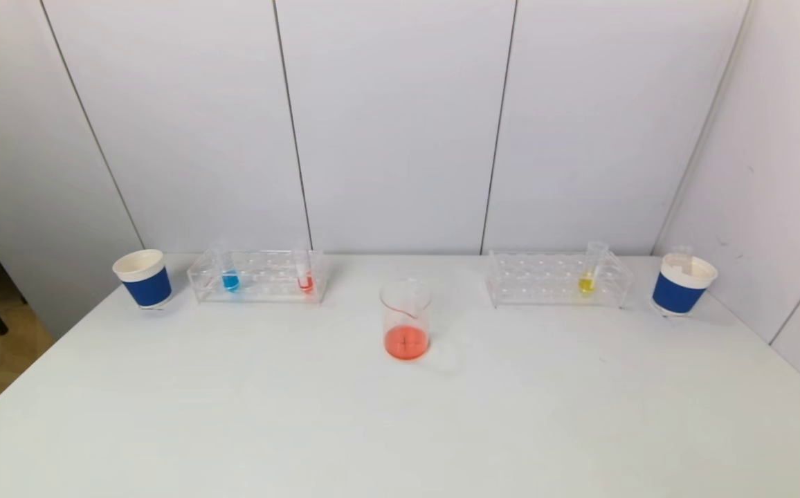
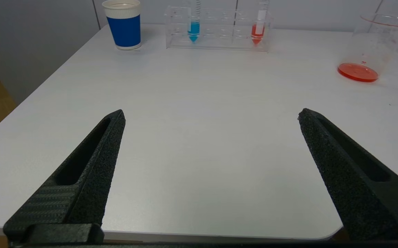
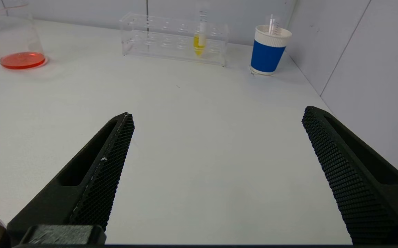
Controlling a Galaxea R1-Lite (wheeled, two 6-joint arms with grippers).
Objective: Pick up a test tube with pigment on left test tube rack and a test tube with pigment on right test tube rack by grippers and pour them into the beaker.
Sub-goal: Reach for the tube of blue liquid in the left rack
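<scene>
Two racks at table's rear: left test tube rack (image 1: 258, 277), right test tube rack (image 1: 558, 279) | beaker (image 1: 405, 319) between, orange inside | left gripper (image 2: 211, 115), right gripper (image 3: 218, 119) spread wide, empty, near edge | risk: off-centre grasp tips slim tubes, spilling.

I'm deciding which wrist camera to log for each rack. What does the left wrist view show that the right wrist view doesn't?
Only the left wrist view: the open left end effector, the left rack with the blue tube and red tube, and an empty-looking cup.
Only the right wrist view: the open right end effector, the right rack with the yellow tube, and a cup holding an empty tube.
Both: the beaker with red liquid, and the white table.
</scene>
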